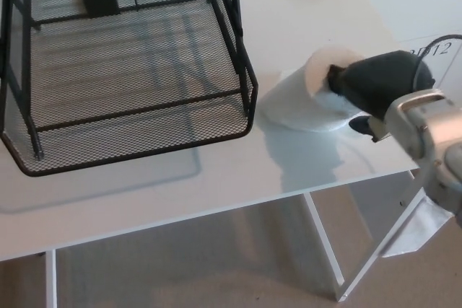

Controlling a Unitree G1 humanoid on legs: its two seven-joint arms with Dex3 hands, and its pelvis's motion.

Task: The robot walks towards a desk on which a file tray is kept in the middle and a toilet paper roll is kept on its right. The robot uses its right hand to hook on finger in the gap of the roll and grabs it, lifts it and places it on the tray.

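Your right robot hand (pixel 379 84) has a finger hooked in the tilted white toilet paper roll (pixel 312 95), just right of the black mesh file tray (pixel 245 77). Lift it clear of the tray wall first.

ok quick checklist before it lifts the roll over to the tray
1. Finger hooked in the core: right hand is at the opening of the roll, but how deep the finger sits is hidden. Cannot tell.
2. Roll upright: it leans over, tilted away from the tray. Not ok.
3. Roll off the desk: its lower edge looks to be resting on the surface. Not ok.
4. Tray floor free to take the roll: nothing lies in it. Ok.
5. Path over the tray's near right wall: roll sits lower than the rim, so it needs height first. Not ok.
6. Left hand out of the way: not in view. Ok.
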